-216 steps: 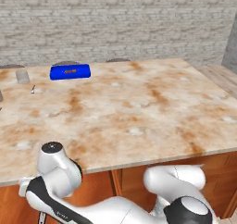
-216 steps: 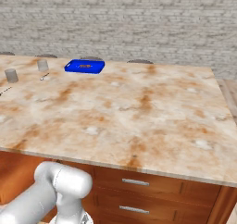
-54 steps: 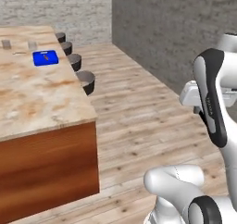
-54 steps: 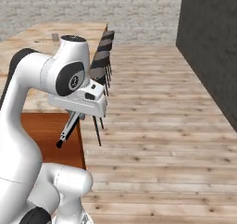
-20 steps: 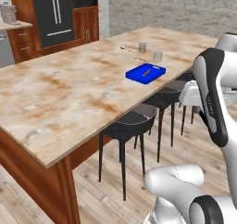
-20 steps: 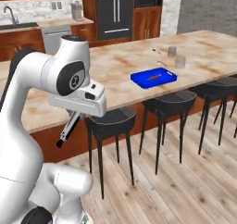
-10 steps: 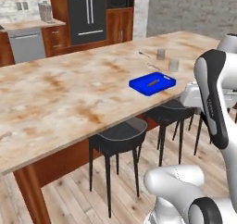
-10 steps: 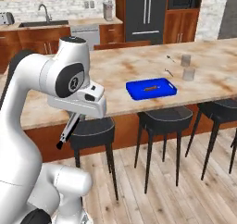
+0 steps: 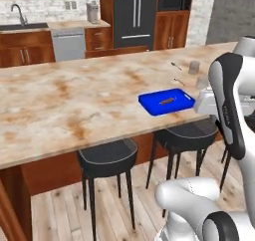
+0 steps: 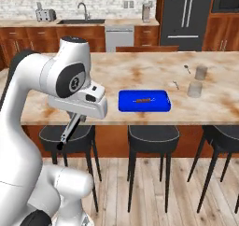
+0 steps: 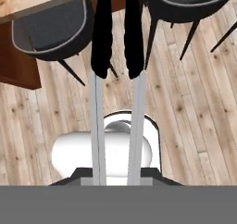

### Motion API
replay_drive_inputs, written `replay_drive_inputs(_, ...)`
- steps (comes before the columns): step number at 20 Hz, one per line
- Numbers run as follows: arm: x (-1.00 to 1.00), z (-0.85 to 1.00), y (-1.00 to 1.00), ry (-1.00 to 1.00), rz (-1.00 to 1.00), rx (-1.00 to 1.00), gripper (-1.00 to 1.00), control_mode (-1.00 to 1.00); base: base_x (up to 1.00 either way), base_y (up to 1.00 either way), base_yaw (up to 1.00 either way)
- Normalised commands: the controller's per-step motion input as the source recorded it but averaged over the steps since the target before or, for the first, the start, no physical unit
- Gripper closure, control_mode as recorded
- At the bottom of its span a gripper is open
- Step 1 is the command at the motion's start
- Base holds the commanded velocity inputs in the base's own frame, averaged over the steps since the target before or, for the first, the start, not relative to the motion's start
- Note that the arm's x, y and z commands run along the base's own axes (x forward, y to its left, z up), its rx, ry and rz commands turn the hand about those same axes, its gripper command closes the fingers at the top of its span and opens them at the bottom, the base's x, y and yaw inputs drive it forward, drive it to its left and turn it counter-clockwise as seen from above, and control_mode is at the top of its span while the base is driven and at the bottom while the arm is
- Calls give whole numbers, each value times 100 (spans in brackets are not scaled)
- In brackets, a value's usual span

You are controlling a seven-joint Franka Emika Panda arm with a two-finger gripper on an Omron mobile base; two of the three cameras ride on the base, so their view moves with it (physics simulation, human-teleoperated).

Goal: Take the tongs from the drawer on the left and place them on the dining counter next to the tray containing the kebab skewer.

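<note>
The pincer [image 10: 77, 120] is nearly closed on the grey metal arms of the tongs [image 10: 69, 130], which hang down and forward from it with their black ends lowest, over the wooden floor [image 11: 194, 107] and the dark bar stools [image 10: 154, 137]. Gripping the thin arms near their upper end lets the long tool trail clear below the hand, probably so it can be carried without striking the counter edge.

Beyond and above the pincer lies the dining counter [image 10: 140, 73], its marble top higher than the hanging tong tips, so I judge the arm must lift before setting them down. On that counter, ahead of the pincer and off to its right, sits the blue tray [image 10: 143, 101] with the kebab skewer [image 10: 143, 100] lying inside it. Farther right of the tray stand two small grey cups [image 10: 195, 89]. The bare marble on the tray's near side, closest to the pincer, looks the natural landing spot.
</note>
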Motion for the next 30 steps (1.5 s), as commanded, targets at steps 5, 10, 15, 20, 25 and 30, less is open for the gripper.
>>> replay_drive_inputs(5, 0, 0, 0, 0, 0, 0, 100, 100, 55, -54, 38)
replay_drive_inputs(10, 0, 0, 0, 0, 0, 0, 100, 100, 92, -40, 45)
replay_drive_inputs(15, 0, 0, 0, 0, 0, 0, 100, 100, 33, -9, 5)
replay_drive_inputs(20, 0, 0, 0, 0, 0, 0, 100, 100, 0, 0, 0)
replay_drive_inputs(25, 29, 0, 2, 7, 0, 0, 100, -100, 0, 0, 0)
replay_drive_inputs(30, 92, 0, 25, 10, 0, -2, 100, -100, 0, 0, 0)
